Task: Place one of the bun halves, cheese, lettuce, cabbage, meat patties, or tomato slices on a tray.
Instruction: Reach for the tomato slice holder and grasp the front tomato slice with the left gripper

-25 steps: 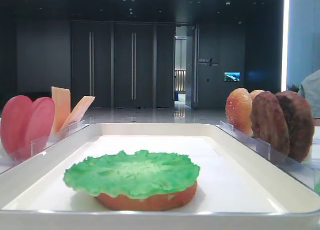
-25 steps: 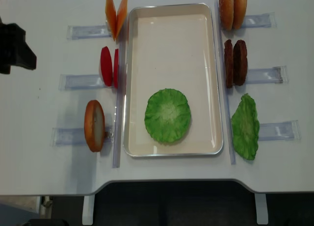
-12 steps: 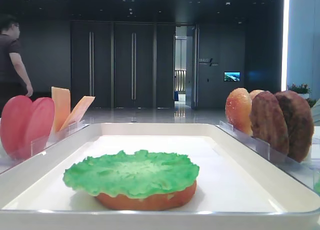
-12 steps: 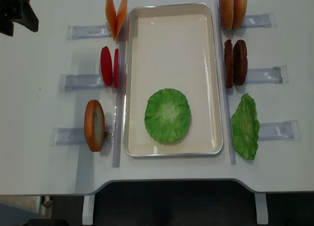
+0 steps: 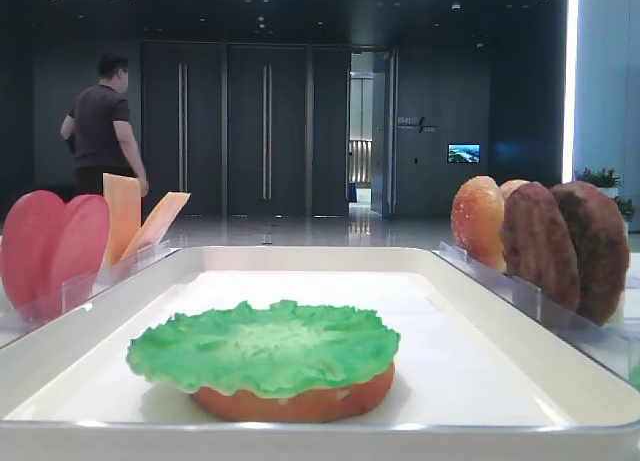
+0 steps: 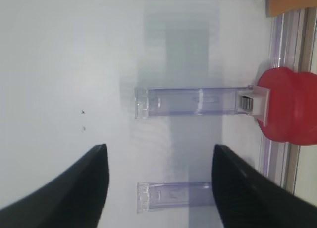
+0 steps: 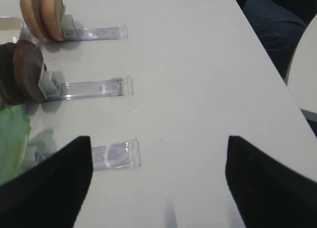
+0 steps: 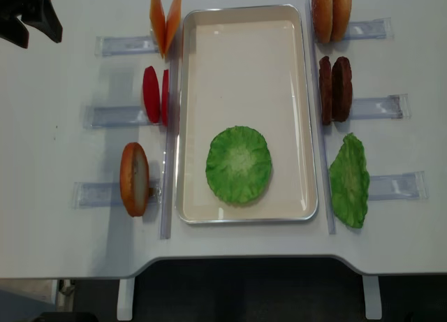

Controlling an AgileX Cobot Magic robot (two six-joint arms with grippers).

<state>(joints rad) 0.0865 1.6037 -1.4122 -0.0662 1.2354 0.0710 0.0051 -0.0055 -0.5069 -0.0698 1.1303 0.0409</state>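
Observation:
The white tray (image 8: 244, 35) lies mid-table. On it a ruffled green lettuce (image 8: 238, 164) covers an orange bun base (image 5: 300, 401). Left of the tray stand the cheese (image 8: 165, 18), the tomato slices (image 8: 155, 95) and a bun half (image 8: 134, 179). On its right are two more bun halves (image 8: 331, 13), the meat patties (image 8: 335, 89) and a second green leaf (image 8: 349, 179), lettuce or cabbage, I cannot tell which. My left gripper (image 8: 31, 15) hangs open at the far left corner, above bare table (image 6: 158, 188). My right gripper (image 7: 158, 183) is open over bare table, right of the holders.
Clear slotted holders (image 8: 115, 116) lie on both sides of the tray; one (image 7: 114, 156) lies close to my right gripper's left finger. The table's right edge (image 7: 277, 84) runs close by. A person (image 5: 105, 131) walks in the background.
My left gripper has moved away along the table's left side to the far corner. A person has walked into the background. The food pieces have not moved.

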